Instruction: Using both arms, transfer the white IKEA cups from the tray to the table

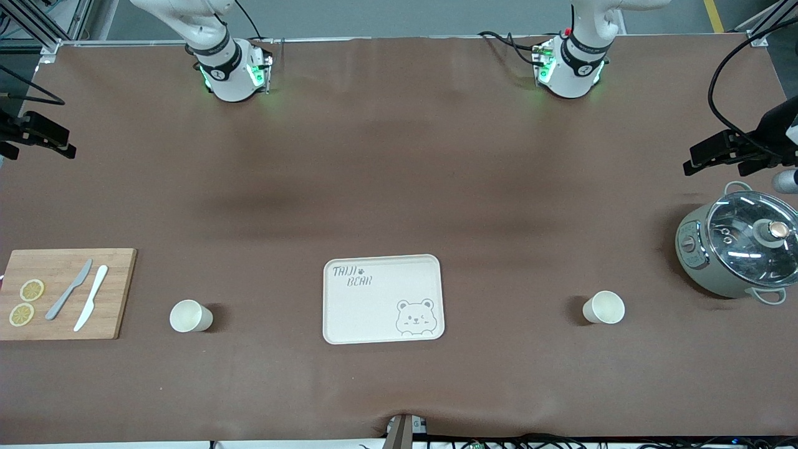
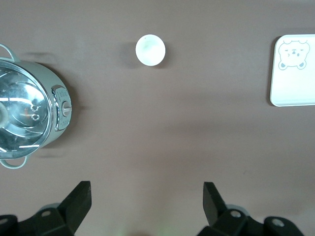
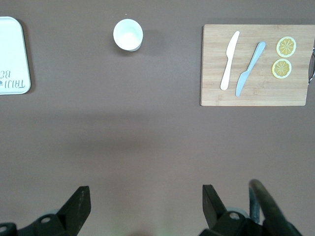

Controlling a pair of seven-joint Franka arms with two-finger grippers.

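Two white IKEA cups stand upright on the brown table, one [image 1: 189,316] toward the right arm's end and one [image 1: 606,307] toward the left arm's end. The cream bear-printed tray [image 1: 361,312] lies between them. My left gripper [image 2: 146,186] is open and empty, high over the table, with its cup [image 2: 150,49] well apart from it. My right gripper [image 3: 145,188] is open and empty, also high, with its cup [image 3: 128,34] well apart from it. The arms' bases and both grippers show in the front view.
A grey-green pot with a glass lid [image 1: 739,249] stands at the left arm's end, also in the left wrist view [image 2: 24,115]. A wooden cutting board [image 1: 118,293] with two knives and two lemon slices lies at the right arm's end. My black grippers hang at both table ends.
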